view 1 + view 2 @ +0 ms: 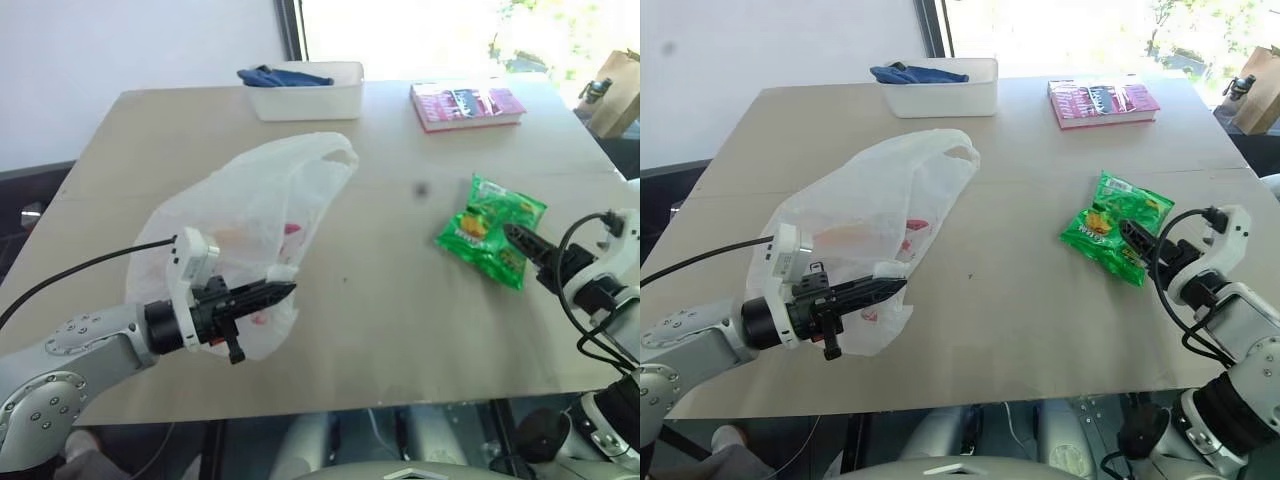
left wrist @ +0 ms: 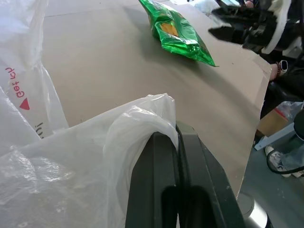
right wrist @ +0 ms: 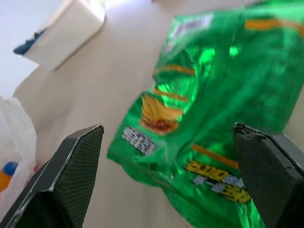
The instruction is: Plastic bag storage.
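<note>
Mostly translucent plastic bag (image 1: 250, 215), crinkly, red-printed

A light wooden table (image 1: 400, 300) is seen carrying a translucent plastic bag (image 1: 250, 210) on its left part, a green snack packet (image 1: 490, 230) to the right, and a white bin (image 1: 305, 90) and a red book (image 1: 465, 105) along the far edge.

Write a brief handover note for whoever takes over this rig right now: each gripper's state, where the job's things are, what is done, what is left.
Left gripper: shut on a fold of the large thin translucent white plastic bag, which lies on the table.
Right gripper: open, at the glossy green snack packet, not gripping it.
Done: bag pinched.
Left: probably load the packet and store the bag; the white rectangular bin sits at the far edge.
</note>
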`<state>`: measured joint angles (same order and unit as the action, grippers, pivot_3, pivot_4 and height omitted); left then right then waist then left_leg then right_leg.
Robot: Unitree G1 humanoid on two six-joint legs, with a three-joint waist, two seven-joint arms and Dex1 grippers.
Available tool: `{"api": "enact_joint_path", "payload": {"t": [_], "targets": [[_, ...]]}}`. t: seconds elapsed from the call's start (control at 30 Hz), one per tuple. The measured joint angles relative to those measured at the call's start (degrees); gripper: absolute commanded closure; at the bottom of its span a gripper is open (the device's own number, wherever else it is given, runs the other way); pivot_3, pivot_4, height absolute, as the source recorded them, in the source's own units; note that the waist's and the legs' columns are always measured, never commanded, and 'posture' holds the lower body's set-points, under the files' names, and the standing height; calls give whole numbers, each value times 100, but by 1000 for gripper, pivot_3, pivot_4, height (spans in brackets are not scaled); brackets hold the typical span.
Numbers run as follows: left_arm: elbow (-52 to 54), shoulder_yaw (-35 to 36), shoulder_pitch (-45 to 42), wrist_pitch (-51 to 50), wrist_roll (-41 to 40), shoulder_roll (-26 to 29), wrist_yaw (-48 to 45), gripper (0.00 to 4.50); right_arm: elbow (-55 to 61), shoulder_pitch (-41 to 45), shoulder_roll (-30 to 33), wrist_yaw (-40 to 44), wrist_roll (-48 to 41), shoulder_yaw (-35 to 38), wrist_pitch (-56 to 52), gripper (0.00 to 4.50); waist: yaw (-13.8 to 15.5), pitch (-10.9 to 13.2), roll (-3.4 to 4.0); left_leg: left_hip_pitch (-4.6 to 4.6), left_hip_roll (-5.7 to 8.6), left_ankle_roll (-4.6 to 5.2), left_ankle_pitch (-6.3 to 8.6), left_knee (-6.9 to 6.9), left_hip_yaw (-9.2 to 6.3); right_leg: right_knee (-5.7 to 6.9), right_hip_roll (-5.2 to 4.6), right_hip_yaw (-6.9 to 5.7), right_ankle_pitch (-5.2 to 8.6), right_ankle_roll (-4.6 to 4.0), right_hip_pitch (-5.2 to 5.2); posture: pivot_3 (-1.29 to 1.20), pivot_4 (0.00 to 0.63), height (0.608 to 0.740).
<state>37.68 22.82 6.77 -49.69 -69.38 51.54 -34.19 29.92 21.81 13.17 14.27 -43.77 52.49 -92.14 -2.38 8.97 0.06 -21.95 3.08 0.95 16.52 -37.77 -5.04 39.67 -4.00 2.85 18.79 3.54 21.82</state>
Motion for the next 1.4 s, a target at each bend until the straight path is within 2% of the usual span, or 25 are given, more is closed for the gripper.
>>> {"api": "enact_joint_path", "payload": {"t": [0.07,0.23,0.4,0.5,0.63,0.73,0.83,0.87,1.0,1.1,1.13,1.23,1.4], "targets": [[0,-20,1,0,-2,0,21,4500,-476,-151,510,-58,-234,-186,0,68,4,1,-3,-2,4,2,1,-2,2,-4,-2,1,0,0,-2,0,150,740],[7,-50,3,0,-3,0,21,4500,-1549,-10,1160,-177,-239,-548,0,68,-12,2,-4,2,-4,3,1,-4,6,1,6,4,0,0,-4,0,150,740],[22,-49,20,0,-12,-2,52,4500,-2304,326,1252,-91,-192,-760,37,68,-7,2,-5,0,-7,4,2,-8,8,0,9,5,0,0,-4,0,150,740],[37,-49,16,1,-12,-10,73,4500,-2865,533,1288,109,-50,-1135,424,68,-27,-13,-34,9,-10,5,3,-9,11,-1,13,10,-1,1,-12,0,150,740],[42,-49,19,4,-8,-29,85,4500,-3314,493,1546,457,225,-1806,1090,1016,-32,-42,-82,25,-16,18,10,-11,12,-1,17,13,-1,1,-26,0,150,740],[62,-34,52,5,-8,-67,144,4500,-3486,258,1845,852,558,-2517,1896,2512,-29,-63,-116,26,-18,25,15,-26,10,1,17,11,-2,2,-33,0,150,740],[116,-17,112,6,-8,-82,161,4500,-3563,109,1929,1058,829,-2835,2467,4079,-29,-72,-130,25,-19,26,16,-33,10,2,17,13,-4,2,-34,0,150,740],[130,-15,133,7,-8,-91,165,4500,-3561,48,1951,1162,916,-2950,2695,4458,-28,-72,-130,25,-19,26,16,-33,10,3,16,14,-4,2,-34,0,150,740],[160,11,139,11,-9,-115,174,4500,-3274,-218,1925,1614,974,-3194,3381,4486,-9,-51,-96,10,-20,25,17,-33,0,4,17,19,-4,2,-21,0,150,740],[164,23,140,15,-8,-122,174,4500,-2631,-302,1881,2024,534,-3198,3381,4486,2,-18,-43,-10,-18,25,17,-33,0,3,13,20,-4,2,-2,0,150,740],[167,27,134,23,-10,-125,173,4500,-2148,-335,2024,2249,300,-3254,3340,4486,14,-5,-22,-17,-16,25,17,-33,-3,0,11,17,-4,2,1,0,150,740],[166,38,128,32,-28,-131,169,4500,-1488,-330,2325,2529,25,-3363,3262,4486,28,-3,-24,-23,-16,23,16,-32,-12,-14,10,6,-4,2,-1,0,150,740],[169,305,107,41,-292,-116,133,4500,-304,-155,2926,3214,-398,-4276,3107,4486,22,0,-24,-27,-16,12,10,-32,-17,-25,6,0,-4,2,-1,0,150,740]]}}
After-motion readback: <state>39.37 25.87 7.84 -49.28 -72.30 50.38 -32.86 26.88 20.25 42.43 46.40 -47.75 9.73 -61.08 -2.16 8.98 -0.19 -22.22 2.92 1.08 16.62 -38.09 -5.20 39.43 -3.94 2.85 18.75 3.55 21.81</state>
